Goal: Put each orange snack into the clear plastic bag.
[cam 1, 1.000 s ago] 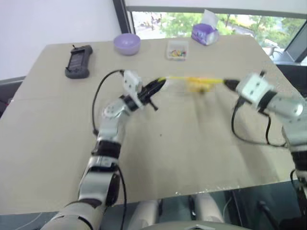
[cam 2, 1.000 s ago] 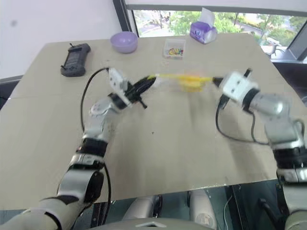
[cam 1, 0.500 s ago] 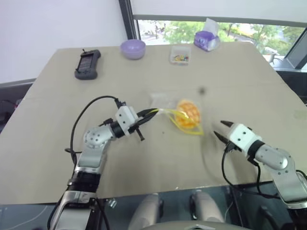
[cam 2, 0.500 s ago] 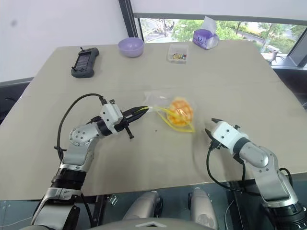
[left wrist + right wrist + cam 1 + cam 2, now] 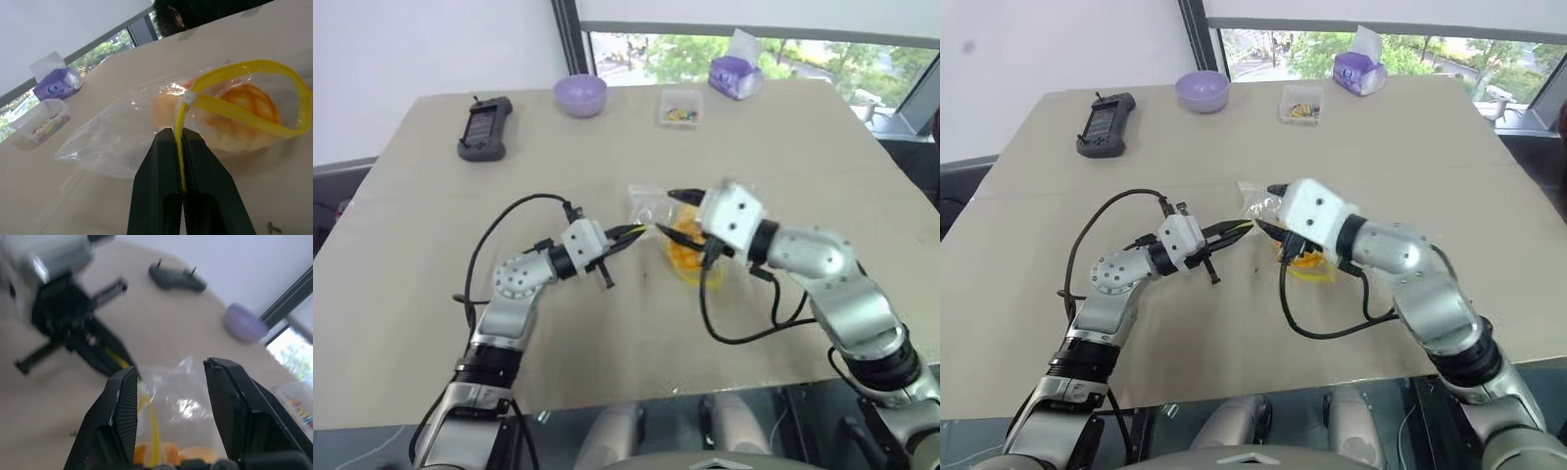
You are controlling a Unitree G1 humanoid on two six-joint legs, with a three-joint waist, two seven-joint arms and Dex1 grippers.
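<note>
The left gripper pinches the yellow strip of the clear bag, which lies mid-counter holding the snacks. Right of it, the right gripper hovers, fingers apart. A careless grab could tip the bag and spill them.

- Daylight enters from the window behind the table; scene bright, shadows soft.
- Glare spots on the clear plastic bag.
- Right wrist view motion-blurred; the left gripper smeared.

Office-like room: table, big window
</note>
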